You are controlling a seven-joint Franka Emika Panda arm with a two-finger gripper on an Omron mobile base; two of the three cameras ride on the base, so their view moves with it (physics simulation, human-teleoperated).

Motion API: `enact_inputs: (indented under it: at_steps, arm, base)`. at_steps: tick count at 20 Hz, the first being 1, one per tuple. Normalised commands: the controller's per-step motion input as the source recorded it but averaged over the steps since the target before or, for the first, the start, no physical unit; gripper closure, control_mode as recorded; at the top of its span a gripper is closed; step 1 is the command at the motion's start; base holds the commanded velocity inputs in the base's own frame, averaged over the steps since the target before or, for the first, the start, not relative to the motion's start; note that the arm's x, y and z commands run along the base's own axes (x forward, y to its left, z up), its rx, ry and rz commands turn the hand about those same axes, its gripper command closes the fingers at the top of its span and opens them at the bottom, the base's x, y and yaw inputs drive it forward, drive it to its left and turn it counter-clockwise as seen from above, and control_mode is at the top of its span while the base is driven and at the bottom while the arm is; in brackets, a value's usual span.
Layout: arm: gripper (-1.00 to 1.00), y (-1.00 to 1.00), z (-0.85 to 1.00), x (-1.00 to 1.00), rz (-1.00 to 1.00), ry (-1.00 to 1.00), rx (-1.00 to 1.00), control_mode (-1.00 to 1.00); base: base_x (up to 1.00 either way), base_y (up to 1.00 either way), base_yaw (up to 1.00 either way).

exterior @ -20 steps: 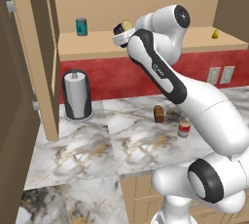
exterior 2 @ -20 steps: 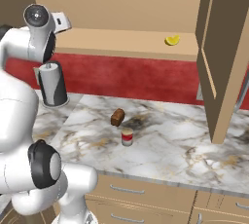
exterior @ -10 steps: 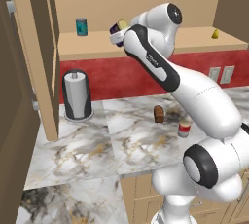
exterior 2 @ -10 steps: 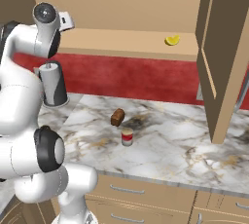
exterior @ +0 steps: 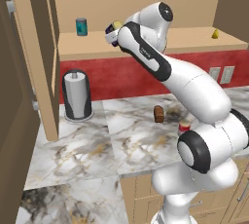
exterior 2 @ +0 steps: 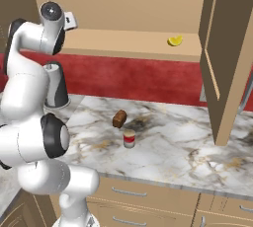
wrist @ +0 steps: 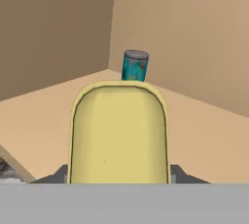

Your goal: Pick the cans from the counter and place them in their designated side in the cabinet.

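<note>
The arm has swung further left along the cabinet [exterior: 146, 47] shelf since a second ago, carrying the dark blue can [exterior: 115, 27] closer to the shelf's left end, so the first can looks nearly at its side and ready to be set down. The tool [exterior: 113, 34] is clenched on that can, held just above the shelf board near its front edge; the hand view shows the can's yellow label [wrist: 119, 135] close up, with the teal can [wrist: 134, 65] standing beyond it toward the back left corner of the shelf. The right base view adds what the hand view lacks: the red can [exterior 2: 129, 138] upright on the worktop [exterior 2: 163, 147] near its front edge, just beside the small brown block [exterior 2: 119, 118], still to be fetched.
</note>
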Motion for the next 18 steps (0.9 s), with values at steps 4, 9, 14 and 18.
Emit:
enact_inputs:
  at_steps: [4, 9, 14, 18]
  arm:
    - [1.00, 0.10, -0.06, 0.36, 0.02, 0.03, -0.02, -1.00]
    - [1.00, 0.08, -0.03, 0.38, 0.02, 0.02, -0.02, -1.00]
    - [1.00, 0.10, -0.03, 0.39, 0.02, 0.02, -0.02, -1.00]
    - [1.00, 0.11, -0.04, 0.37, 0.01, 0.02, -0.03, -1.00]
  base:
    - [0.00, 0.00, 0.00]
    - [0.00, 0.00, 0.00]
    - [0.00, 0.00, 0.00]
    - [0.00, 0.00, 0.00]
